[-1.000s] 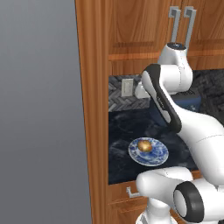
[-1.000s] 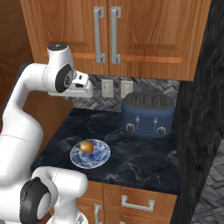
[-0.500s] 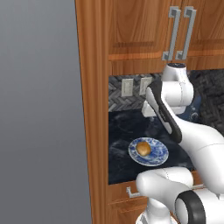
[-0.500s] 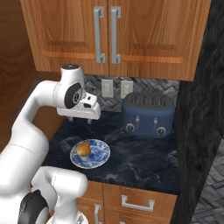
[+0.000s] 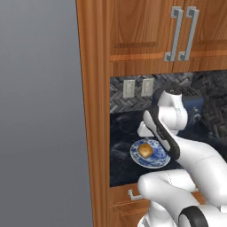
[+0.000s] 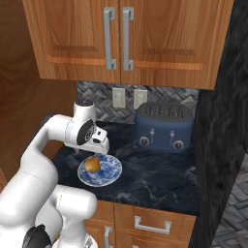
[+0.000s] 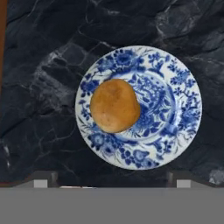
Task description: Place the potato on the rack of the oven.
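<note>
The potato (image 7: 114,105), a golden-brown lump, lies left of centre on the blue-and-white plate (image 7: 175,109) on the dark marble counter. My gripper (image 7: 113,181) hangs above it, pointing down, open, with its fingertips (image 7: 41,179) spread wide and nothing between them. From the base, the gripper (image 6: 99,145) hovers just over the potato (image 6: 92,165) and plate (image 6: 110,173). On the other side I see the same gripper (image 5: 144,131), potato (image 5: 145,150) and plate (image 5: 158,159). The oven and its rack are out of view.
A blue toaster (image 6: 164,127) stands at the back of the counter, right of the plate. Wall outlets (image 6: 128,98) sit on the backsplash under wood cabinets (image 6: 121,38). A tall wood panel (image 5: 95,111) bounds the counter's left; a dark wall (image 6: 223,145) bounds its right.
The arm has folded downward, bringing the hand from up near the cabinets and outlets to just above the plate. The potato has shifted slightly on the plate; the plate has not moved.
</note>
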